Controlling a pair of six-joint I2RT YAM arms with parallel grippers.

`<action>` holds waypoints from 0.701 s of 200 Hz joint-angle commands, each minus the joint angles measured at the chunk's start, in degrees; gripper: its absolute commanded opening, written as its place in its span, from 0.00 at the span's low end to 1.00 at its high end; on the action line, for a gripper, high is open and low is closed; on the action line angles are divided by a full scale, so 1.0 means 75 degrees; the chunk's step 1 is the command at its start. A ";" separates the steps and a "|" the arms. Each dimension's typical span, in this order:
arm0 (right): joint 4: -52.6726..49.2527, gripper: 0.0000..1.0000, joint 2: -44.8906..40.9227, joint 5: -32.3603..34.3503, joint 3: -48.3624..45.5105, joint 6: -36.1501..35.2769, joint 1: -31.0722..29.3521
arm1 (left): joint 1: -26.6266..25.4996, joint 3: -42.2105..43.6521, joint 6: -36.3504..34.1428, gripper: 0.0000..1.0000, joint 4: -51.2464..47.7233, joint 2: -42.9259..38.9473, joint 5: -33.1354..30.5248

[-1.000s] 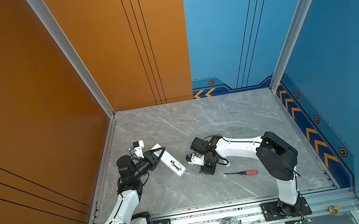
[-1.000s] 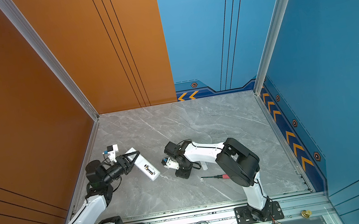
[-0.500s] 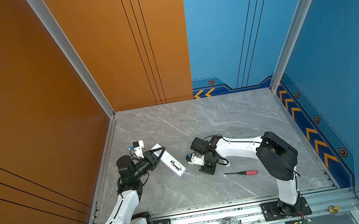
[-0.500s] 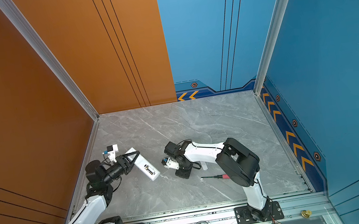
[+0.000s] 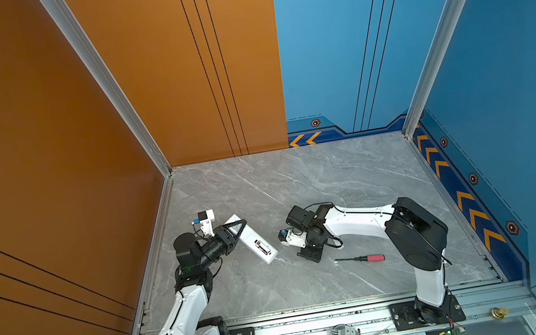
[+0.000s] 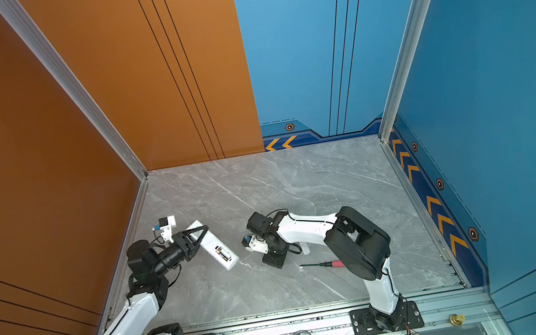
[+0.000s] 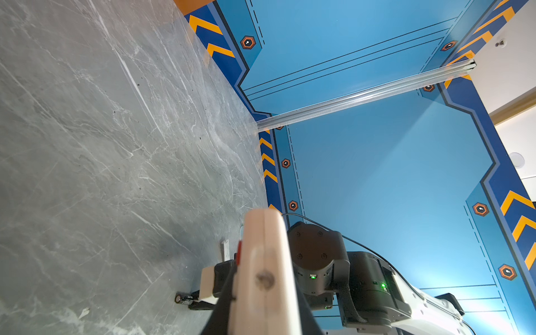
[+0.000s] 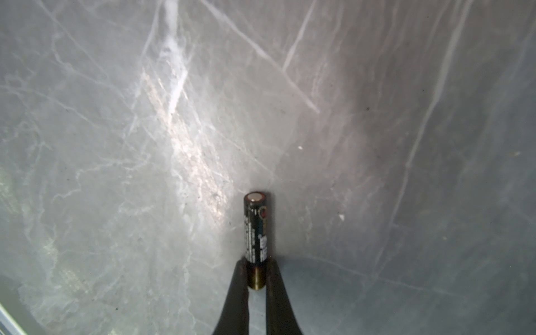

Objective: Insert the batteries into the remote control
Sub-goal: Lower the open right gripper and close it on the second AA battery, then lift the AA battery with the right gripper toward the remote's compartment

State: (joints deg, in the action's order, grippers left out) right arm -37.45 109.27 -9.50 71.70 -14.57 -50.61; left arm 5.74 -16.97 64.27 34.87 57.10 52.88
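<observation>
Battery (image 8: 256, 232): lies on the grey table (image 8: 116, 145), right of the remote, with its gold end pinched by the right gripper (image 8: 256, 269). Remote (image 5: 255, 243): left of centre, its far end clamped in the left gripper (image 5: 238, 231), compartment facing up. Risk: a pinch at one end only may let the round cell pivot or slip when lifted. Count: one battery gripped, a second apparently in the compartment; one remote; one screwdriver (image 5: 361, 259).

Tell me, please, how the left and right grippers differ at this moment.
The left gripper is clamped on the remote; the right gripper pinches a battery by its gold end. The left reaches sideways over the table, while the right points down toward it. Both are shut on something.
</observation>
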 commanded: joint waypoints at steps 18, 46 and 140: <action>0.0011 0.00 -0.0269 -0.0094 -0.0472 0.0299 0.0034 | 0.0079 0.0077 -0.0130 0.00 0.0073 -0.0102 -0.0011; 0.0129 0.00 -0.0434 -0.0072 -0.0622 0.0471 0.0051 | 0.0076 0.0076 -0.0134 0.00 0.0073 -0.0102 -0.0042; 0.0808 0.00 -0.1105 0.0083 -0.1394 0.1420 0.0115 | 0.0079 0.0153 -0.0198 0.00 0.0073 -0.0078 -0.0183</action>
State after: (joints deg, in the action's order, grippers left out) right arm -32.67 102.91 -9.43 62.94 -7.51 -49.95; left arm 5.74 -16.86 64.23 34.87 57.10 52.45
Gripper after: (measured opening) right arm 0.071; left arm 0.207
